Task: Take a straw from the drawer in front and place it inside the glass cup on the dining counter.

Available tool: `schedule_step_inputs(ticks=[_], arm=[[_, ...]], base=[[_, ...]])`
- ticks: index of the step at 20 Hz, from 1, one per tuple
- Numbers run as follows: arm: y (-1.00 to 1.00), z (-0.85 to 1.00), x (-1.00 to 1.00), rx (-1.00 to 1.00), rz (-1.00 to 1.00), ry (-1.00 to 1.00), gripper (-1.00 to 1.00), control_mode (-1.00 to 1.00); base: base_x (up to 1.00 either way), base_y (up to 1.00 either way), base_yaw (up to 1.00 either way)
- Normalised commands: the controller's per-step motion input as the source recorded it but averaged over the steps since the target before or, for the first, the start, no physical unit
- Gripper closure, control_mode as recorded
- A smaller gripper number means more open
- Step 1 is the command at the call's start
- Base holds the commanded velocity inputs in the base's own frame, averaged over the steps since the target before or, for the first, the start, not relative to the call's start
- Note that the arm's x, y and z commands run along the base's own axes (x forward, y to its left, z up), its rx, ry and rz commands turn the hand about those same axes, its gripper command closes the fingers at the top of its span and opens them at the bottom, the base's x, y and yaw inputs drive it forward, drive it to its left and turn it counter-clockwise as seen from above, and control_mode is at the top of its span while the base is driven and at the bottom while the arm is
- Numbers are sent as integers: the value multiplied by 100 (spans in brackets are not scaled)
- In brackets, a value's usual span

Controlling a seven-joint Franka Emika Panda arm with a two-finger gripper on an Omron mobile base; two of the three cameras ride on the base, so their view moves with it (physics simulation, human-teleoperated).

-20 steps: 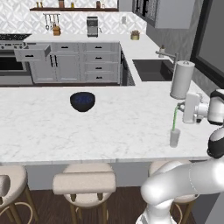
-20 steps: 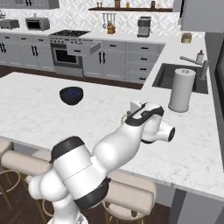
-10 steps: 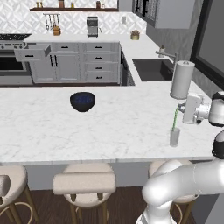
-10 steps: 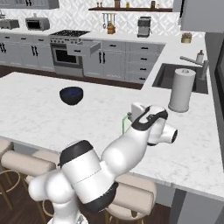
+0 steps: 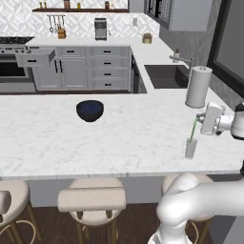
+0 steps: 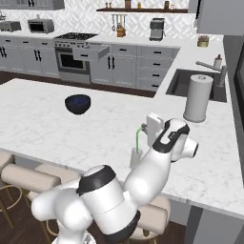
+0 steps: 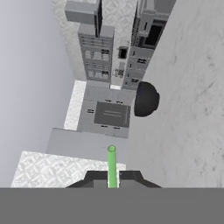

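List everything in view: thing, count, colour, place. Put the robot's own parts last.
straw: 1, bright green, lower end in the glass cup, top at the gripper
glass cup: 1, clear, near the front edge of the dining counter
dining counter: 1, white marble with grey veins, across the middle
bowl: 1, dark blue, on the dining counter
paper-towel roll: 1, white, on the dining counter by the sink
sink: 1, dark, set in the side counter
drawer: 1, light grey, pulled open by the stove
bar stools: 3 partly seen, beige, below the counter edge
gripper: 1, white, shut on the straw
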Motion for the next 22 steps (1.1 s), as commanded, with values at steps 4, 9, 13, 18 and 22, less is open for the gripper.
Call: schedule_step_inputs(ticks=[4,9,13,18,22], arm=[[0,-3,-26,0,4,-4,100,-100],[5,-4,-23,0,2,-2,100,-100],[5,-2,-13,0,3,-2,100,-100],[9,0,-3,0,3,-3,100,-100],[0,-2,0,0,6,-3,100,-100]], base=[[0,0,0],[0,0,0],[0,0,0],[0,0,0],[0,0,0]])
